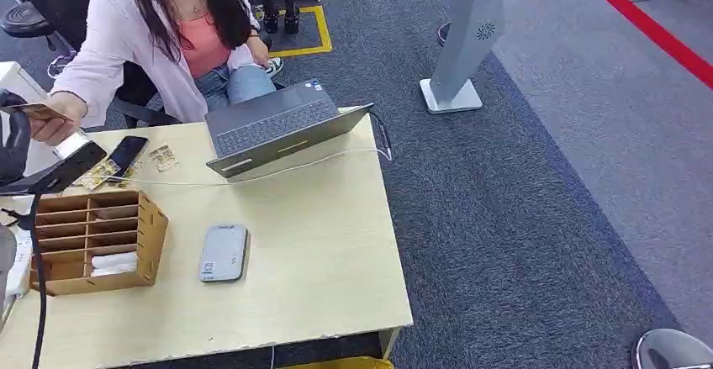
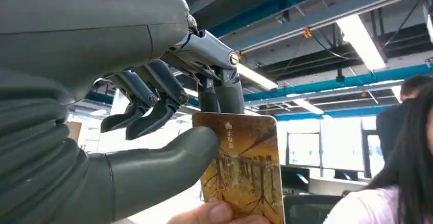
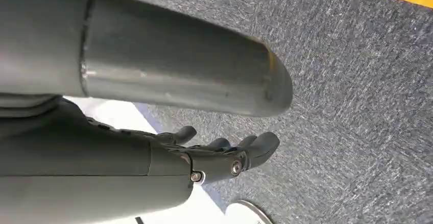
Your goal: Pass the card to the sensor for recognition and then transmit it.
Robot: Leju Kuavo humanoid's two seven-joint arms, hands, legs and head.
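At the far left of the head view my left hand (image 1: 12, 138) is raised and holds a yellow-brown card (image 1: 40, 111). In the left wrist view the card (image 2: 245, 175) is pinched between my thumb and a finger of the left hand (image 2: 168, 132), while a person's finger (image 2: 214, 215) touches its lower edge. The seated person's hand (image 1: 60, 121) grips the same card. A flat grey sensor (image 1: 223, 253) lies on the table, well to the right of the hand. My right hand (image 3: 224, 155) hangs over the carpet, fingers apart and holding nothing.
A wooden slotted organiser (image 1: 92, 243) stands near my left arm. An open laptop (image 1: 277, 125) with a white cable sits at the table's far side. A dark phone (image 1: 126, 155) and loose cards (image 1: 162, 157) lie beside it. A grey floor stand (image 1: 462, 41) rises from the carpet.
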